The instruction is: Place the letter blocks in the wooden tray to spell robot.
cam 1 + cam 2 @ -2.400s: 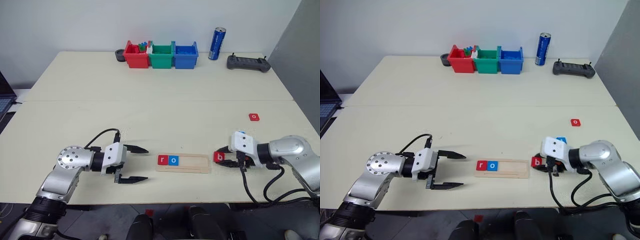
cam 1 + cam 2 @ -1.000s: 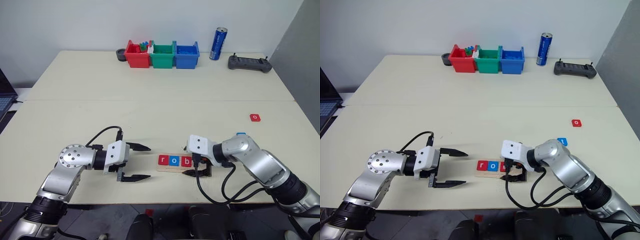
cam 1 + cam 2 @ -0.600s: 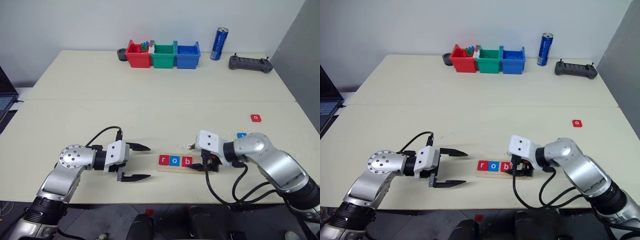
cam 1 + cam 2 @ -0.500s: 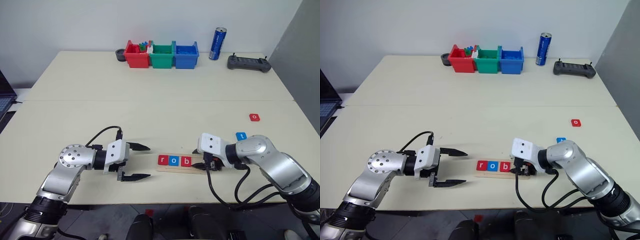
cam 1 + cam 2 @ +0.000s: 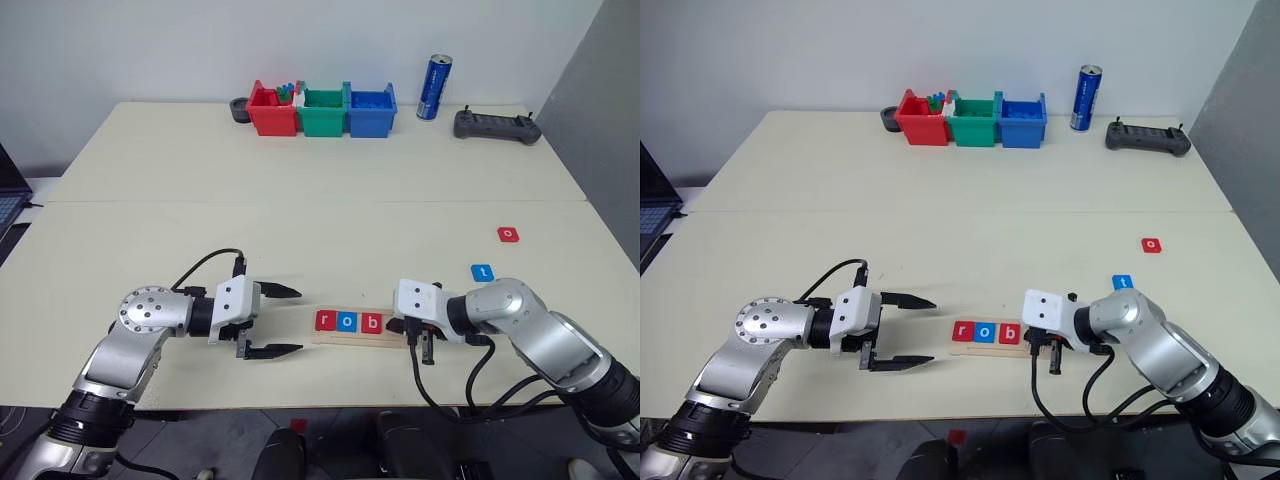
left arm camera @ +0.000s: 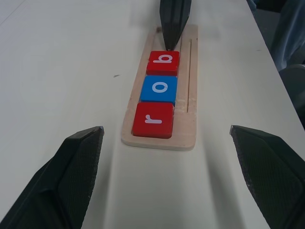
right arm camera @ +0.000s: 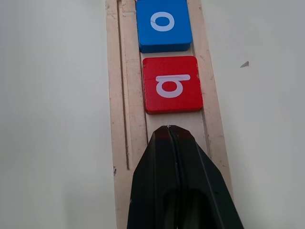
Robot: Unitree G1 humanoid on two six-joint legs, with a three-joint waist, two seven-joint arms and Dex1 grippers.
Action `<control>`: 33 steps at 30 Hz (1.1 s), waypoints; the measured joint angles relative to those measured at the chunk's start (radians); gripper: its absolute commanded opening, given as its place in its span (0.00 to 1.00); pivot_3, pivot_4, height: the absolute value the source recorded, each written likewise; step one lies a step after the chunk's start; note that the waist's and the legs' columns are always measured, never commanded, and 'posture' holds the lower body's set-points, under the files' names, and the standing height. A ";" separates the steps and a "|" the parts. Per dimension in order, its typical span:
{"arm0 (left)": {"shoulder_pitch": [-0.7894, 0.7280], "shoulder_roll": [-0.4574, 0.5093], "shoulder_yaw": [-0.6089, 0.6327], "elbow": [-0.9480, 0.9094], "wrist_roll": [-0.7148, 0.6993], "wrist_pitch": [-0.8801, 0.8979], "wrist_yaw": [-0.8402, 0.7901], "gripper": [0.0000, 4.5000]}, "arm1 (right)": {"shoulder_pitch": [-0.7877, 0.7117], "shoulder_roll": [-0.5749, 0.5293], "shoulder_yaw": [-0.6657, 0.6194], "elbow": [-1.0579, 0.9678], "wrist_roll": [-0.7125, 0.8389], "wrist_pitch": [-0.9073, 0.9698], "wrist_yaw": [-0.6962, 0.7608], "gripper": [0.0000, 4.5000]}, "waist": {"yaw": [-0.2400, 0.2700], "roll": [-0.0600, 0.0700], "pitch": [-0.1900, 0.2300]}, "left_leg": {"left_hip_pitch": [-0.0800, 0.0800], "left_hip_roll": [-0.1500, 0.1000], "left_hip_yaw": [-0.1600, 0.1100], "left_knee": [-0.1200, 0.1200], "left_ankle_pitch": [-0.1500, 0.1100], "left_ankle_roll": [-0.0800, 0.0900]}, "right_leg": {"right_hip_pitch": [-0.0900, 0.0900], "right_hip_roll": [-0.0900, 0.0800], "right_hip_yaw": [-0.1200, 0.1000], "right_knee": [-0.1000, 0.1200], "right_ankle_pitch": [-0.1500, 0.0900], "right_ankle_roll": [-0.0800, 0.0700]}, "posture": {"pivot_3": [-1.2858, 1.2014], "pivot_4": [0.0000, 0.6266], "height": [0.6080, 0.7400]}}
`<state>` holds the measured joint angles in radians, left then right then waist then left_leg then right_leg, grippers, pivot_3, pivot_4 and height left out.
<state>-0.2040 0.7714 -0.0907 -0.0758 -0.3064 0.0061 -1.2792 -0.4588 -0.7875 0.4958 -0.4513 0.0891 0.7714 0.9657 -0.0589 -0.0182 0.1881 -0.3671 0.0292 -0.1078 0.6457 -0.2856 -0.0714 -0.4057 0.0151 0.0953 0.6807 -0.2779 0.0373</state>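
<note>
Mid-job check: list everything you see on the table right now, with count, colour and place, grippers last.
wooden tray: one, pale wood, near edge between the grippers.
letter blocks in tray: three, red r, blue o, red b, side by side.
loose red o block: one, right side of table.
loose blue t block: one, nearer the right arm.
bins: three, red, green, blue, far edge.
can: one, blue, beside the bins.
controller: one, dark, far right.
left gripper: open, left of tray.
right gripper: shut, over the tray's free end.

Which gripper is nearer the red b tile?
Right. The right gripper, fingers shut, sits over the tray just past the b tile, on its empty end. The left gripper is open, beyond the tray's other end, past the r tile.
</note>
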 measured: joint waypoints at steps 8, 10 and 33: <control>0.002 0.000 0.000 0.060 0.004 -0.064 -0.014 1.00 | -0.023 0.058 0.023 0.026 -0.018 -0.003 -0.005 0.00 | 0.000 0.000 0.000 | 0.000 0.000 0.000 0.000 0.000 0.000 | 0.000 0.000 0.000 0.000 0.000 0.000 | 0.52 0.24 1.00; 0.002 0.000 0.000 0.074 0.005 -0.075 -0.019 1.00 | -0.031 0.071 0.033 0.030 -0.022 -0.003 -0.005 0.00 | 0.000 0.000 0.000 | 0.000 0.000 0.000 0.000 0.000 0.000 | 0.000 0.000 0.000 0.000 0.000 0.000 | 0.52 0.24 1.00; 0.036 -0.003 0.000 0.077 0.014 -0.105 -0.012 1.00 | -0.061 0.094 -0.077 0.019 0.016 0.001 -0.008 0.20 | 0.001 0.000 0.000 | 0.000 0.000 0.000 0.000 0.000 0.000 | 0.000 0.000 0.000 0.000 0.000 0.000 | 0.52 0.24 1.00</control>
<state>-0.1684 0.7680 -0.0908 0.0010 -0.2922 -0.0994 -1.2913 -0.5198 -0.6937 0.4185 -0.4322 0.1050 0.7726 0.9579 -0.0574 -0.0181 0.1881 -0.3672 0.0292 -0.1081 0.6457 -0.2856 -0.0714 -0.4058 0.0150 0.0950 0.6808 -0.2778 0.0371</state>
